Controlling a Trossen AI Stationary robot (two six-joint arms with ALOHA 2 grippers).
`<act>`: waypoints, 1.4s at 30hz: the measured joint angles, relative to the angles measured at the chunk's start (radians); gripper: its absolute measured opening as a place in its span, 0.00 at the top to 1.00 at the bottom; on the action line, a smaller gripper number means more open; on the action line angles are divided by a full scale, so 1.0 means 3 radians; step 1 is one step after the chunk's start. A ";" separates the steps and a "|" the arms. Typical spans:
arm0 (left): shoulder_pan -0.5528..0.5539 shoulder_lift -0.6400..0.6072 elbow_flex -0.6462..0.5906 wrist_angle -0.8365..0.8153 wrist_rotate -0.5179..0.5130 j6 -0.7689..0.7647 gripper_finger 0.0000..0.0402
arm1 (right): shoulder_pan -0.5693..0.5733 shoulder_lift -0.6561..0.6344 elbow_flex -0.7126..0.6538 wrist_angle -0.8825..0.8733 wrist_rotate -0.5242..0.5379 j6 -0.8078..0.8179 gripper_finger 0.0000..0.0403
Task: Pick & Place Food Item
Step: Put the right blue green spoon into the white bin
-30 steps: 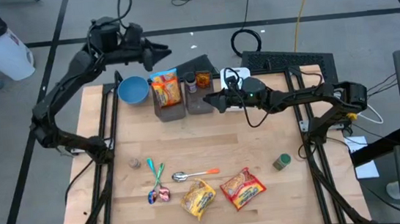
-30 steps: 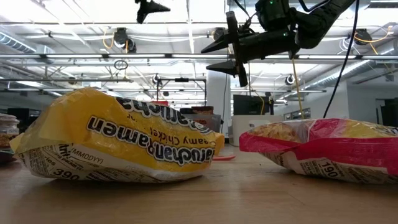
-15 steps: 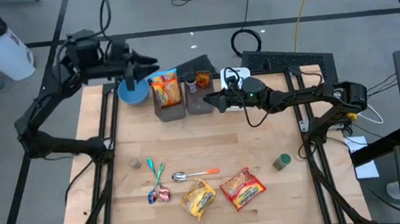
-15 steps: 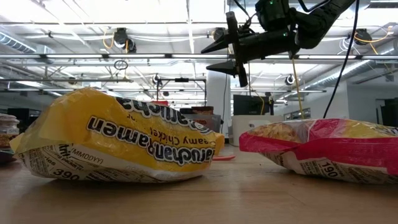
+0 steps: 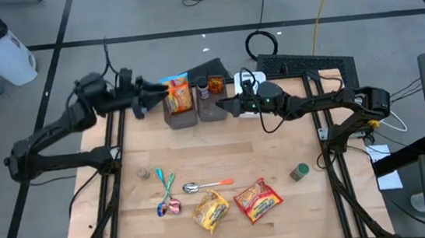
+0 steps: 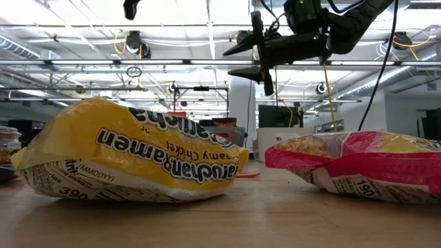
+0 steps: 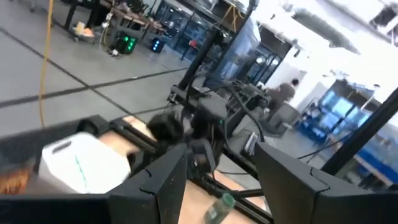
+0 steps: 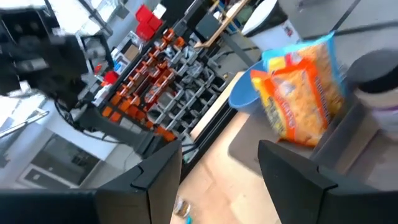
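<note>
An orange noodle packet (image 5: 177, 96) stands upright in a grey bin (image 5: 181, 119) at the far side of the table, and it also shows in the right wrist view (image 8: 298, 87). A yellow ramen packet (image 5: 211, 211) and a red one (image 5: 258, 199) lie flat near the front edge, large in the low view (image 6: 131, 155) (image 6: 358, 165). My left gripper (image 5: 156, 97) hangs open and level just left of the bin, holding nothing. My right gripper (image 5: 221, 107) is open too, held level to the right of a second bin (image 5: 211, 107), clear of everything.
A dark jar (image 5: 201, 85) stands in the second bin. A blue bowl (image 8: 245, 93) sits left of the bins, under my left arm. A spoon (image 5: 207, 185), two more spoons lying crossed, a green-lidded jar (image 5: 300, 172) and a white box (image 5: 247, 84) are also on the table.
My left gripper has swung from beyond the far edge toward the near and left edges and come down. It now hangs over the blue bowl beside the bin, still open. My right arm has kept still.
</note>
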 joint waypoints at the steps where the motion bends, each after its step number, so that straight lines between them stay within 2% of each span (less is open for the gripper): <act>1: -0.0034 -0.0087 -0.0137 0.0055 -0.0058 -0.0060 0.51 | -0.0020 0.0000 0.0000 0.0010 0.0004 -0.0043 0.48; 4: -0.0120 -0.0302 -0.0448 0.0199 -0.0281 -0.0187 0.51 | -0.0070 0.0000 0.0000 0.0023 0.0020 -0.0129 0.48; 8: -0.0173 -0.0429 -0.0620 0.0280 -0.0439 -0.0190 0.51 | -0.0088 0.0000 0.0000 0.0034 0.0032 -0.0150 0.48; 14: -0.0190 -0.0361 -0.0630 0.0279 -0.0444 0.0005 0.51 | -0.0087 0.0000 0.0000 0.0040 0.0272 -0.0184 0.48; 20: -0.0191 -0.0184 -0.0631 0.0284 -0.0493 0.0188 0.51 | -0.0064 0.0000 0.0000 0.0040 0.0270 -0.0116 0.48; 23: -0.0188 -0.0073 -0.0631 0.0272 -0.0558 0.0092 0.51 | -0.0017 0.0000 0.0000 0.0038 0.0268 -0.0125 0.48; 27: -0.0189 0.0086 -0.0631 0.0268 -0.0526 -0.0132 0.51 | 0.0060 0.0000 0.0000 0.0038 0.0268 -0.0125 0.48; 34: -0.0189 0.0253 -0.0632 0.0268 -0.0494 -0.0231 0.51 | 0.0255 0.0000 0.0000 0.0038 0.0267 -0.0125 0.48; 39: -0.0145 0.0319 -0.0633 0.0363 -0.0068 -0.0190 0.51 | 0.0357 0.0000 0.0000 0.0094 0.0258 -0.0125 0.48; 42: -0.0141 0.0322 -0.0631 0.0504 -0.0032 -0.0144 0.51 | 0.0366 0.0000 0.0000 0.0330 0.0164 -0.0146 0.48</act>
